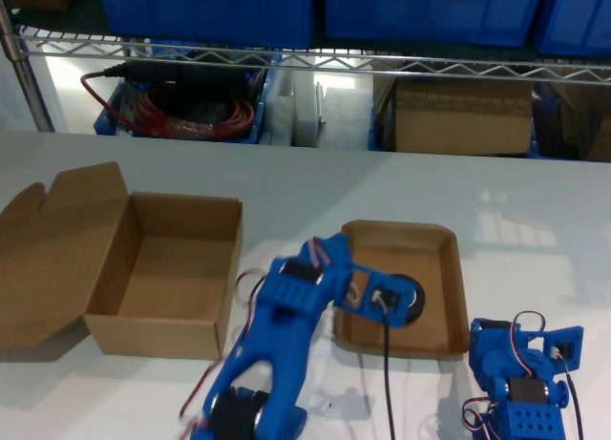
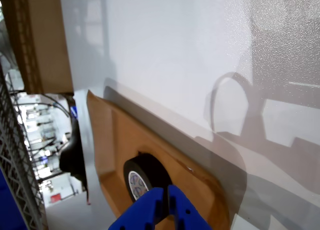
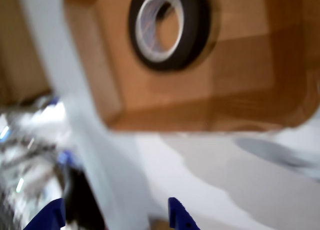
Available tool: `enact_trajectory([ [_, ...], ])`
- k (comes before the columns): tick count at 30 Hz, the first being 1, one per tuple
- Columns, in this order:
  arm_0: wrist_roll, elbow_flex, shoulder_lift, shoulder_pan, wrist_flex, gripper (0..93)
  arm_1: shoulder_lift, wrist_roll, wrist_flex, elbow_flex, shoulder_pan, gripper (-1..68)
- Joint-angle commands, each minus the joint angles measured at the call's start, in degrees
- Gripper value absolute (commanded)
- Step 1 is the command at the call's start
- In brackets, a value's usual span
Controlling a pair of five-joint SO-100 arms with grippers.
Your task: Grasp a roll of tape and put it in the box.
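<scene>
- The small black ring of tape with a pale inner core (image 1: 416, 303) lies flat on the floor of a shallow brown cardboard tray with rounded corners (image 1: 456, 268). It sits near the middle of the tray.
- My second gripper (image 3: 115, 217) hangs over the tray near the tape. Its blue jaws are apart with nothing between them. Its wrist view is blurred.
- My first gripper (image 2: 165, 206) has its blue jaws pressed together on nothing. Its wrist view shows the tape on the tray beyond the tips.
- A folded blue arm sits at the lower right of the exterior view, just beside the tray's corner.
- The deep rectangular brown cardboard box (image 1: 167, 331) stands open on the white table (image 1: 382, 187), to the exterior view's left of the tray and apart from it. Its interior is bare cardboard.
- The box's large lid flap (image 1: 52, 254) is folded back toward the exterior view's left.
</scene>
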Motion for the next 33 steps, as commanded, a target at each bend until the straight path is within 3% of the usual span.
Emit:
enact_trajectory([
  [1,1.58,-13.18,-11.78,3.69,5.62,27.8,0.35,0.18,-0.26,0.79,-0.18,0.3],
  [7,0.62,-23.38,-26.19,8.35,12.83,27.4,0.35,0.18,-0.26,0.79,-0.18,0.3],
  [15,0.62,-33.93,-40.25,13.54,13.10,28.5,0.35,0.18,-0.26,0.79,-0.18,0.3],
  [33,-2.72,-43.68,-56.43,13.97,12.74,22.6,0.35,0.18,-0.26,0.79,-0.18,0.3],
])
